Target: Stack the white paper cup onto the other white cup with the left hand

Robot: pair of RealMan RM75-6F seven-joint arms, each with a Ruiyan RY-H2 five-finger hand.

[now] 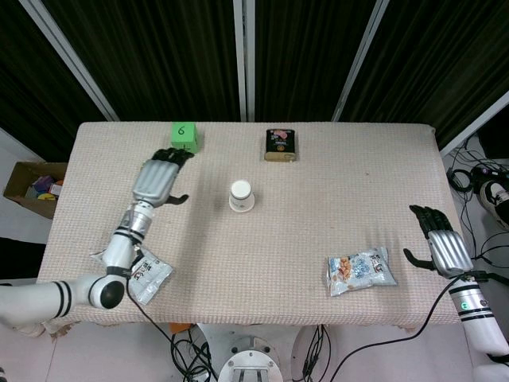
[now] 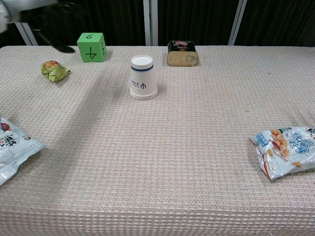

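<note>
The two white paper cups (image 1: 242, 196) (image 2: 143, 77) stand upside down, one nested over the other, near the table's middle. Only the upper one shows a blue band near the top. My left hand (image 1: 160, 177) hovers well to the left of the cups, open with fingers spread and nothing in it; in the chest view it is only a dark blur (image 2: 54, 22) at the top left. My right hand (image 1: 440, 244) is open over the table's right edge, holding nothing.
A green cube (image 1: 184, 137) and a dark tin (image 1: 280, 145) stand at the back. A small green wrapped snack (image 2: 54, 70) lies at the left, a snack packet (image 1: 137, 271) at the front left, another snack bag (image 1: 362, 270) at the front right.
</note>
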